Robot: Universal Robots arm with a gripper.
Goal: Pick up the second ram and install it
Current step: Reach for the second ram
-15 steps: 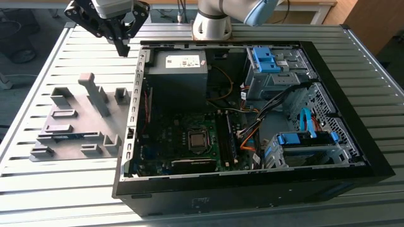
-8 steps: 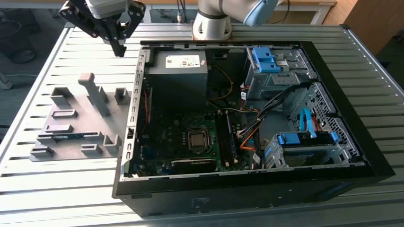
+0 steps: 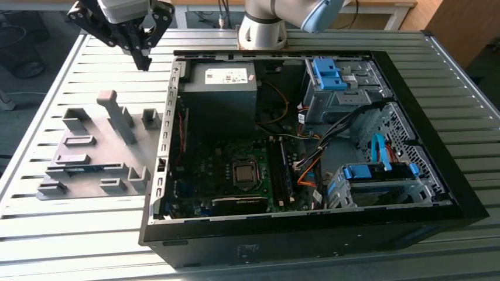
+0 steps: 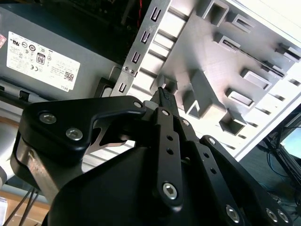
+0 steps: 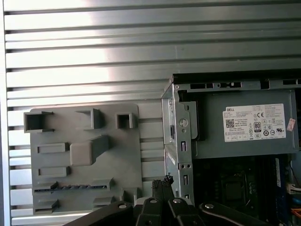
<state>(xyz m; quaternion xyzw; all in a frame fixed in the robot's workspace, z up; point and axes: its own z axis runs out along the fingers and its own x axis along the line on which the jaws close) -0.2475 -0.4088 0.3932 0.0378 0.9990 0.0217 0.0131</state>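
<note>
Since the black gripper (image 3: 144,61) hovers above the slatted metal table (image 3: 78,246) with its fingers (image 4: 164,96) pinched together on nothing, I'd say this job's barely begun. The second ram (image 3: 82,168), a thin blue-teal board, lies slotted in the grey plastic fixture plate (image 3: 109,153), roughly 7 o'clock from the gripper in the exterior view and well apart from it. Picking it up and seating it in the open black computer case (image 3: 312,234) is all left, I reckon.

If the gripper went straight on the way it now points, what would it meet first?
Most likely the bare slatted table, in the gap between the grey fixture plate and the computer case's side wall. Depth is unclear: the gripper sits close to that wall and might graze it.
</note>
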